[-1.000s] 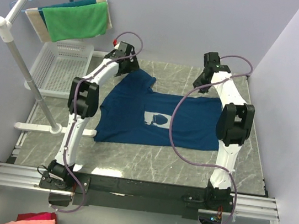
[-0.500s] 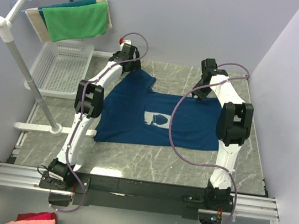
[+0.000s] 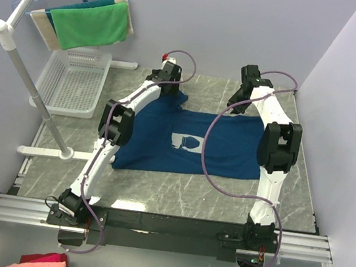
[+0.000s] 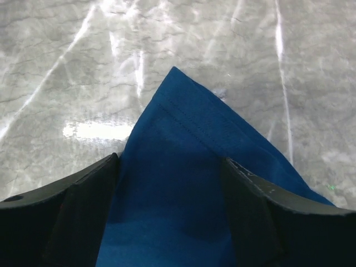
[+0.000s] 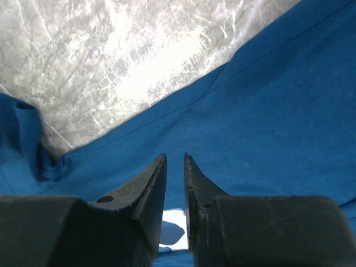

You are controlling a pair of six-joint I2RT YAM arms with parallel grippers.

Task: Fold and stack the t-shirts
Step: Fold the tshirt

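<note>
Straddling the 11 o'clock sleeve [image 4: 183, 133] of the t-shirt [image 3: 157, 137], the left claw [image 4: 169, 161] is released; the right claw [image 5: 175, 158], at 1 o'clock, is nearly clenched, and it is not grasping anything.

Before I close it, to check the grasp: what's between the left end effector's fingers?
A pointed corner of the navy t-shirt fills the open left end effector; the left wrist view shows it.
</note>
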